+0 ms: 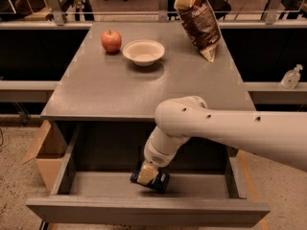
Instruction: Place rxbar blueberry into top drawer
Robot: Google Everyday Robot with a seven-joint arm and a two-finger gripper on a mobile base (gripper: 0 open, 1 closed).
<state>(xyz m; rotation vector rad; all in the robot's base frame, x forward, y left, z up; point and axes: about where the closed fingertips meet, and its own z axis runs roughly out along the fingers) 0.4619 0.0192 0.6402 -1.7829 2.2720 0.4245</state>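
Note:
The top drawer (144, 210) is pulled out wide below the grey table top. My gripper (147, 174) reaches down into it from the right, low over the drawer floor near the middle. The rxbar blueberry (161, 181), a small dark-blue bar, lies right at the gripper's tip, on or just above the drawer floor. Part of the bar is hidden behind the gripper. My white arm (230, 131) crosses over the drawer's right half.
On the table (96, 90) stand a red apple (111, 40), a white bowl (143, 51) and a large brown chip bag (199, 20). A cardboard box (41, 155) sits on the floor left of the drawer. A sanitizer bottle (291, 76) stands at the right.

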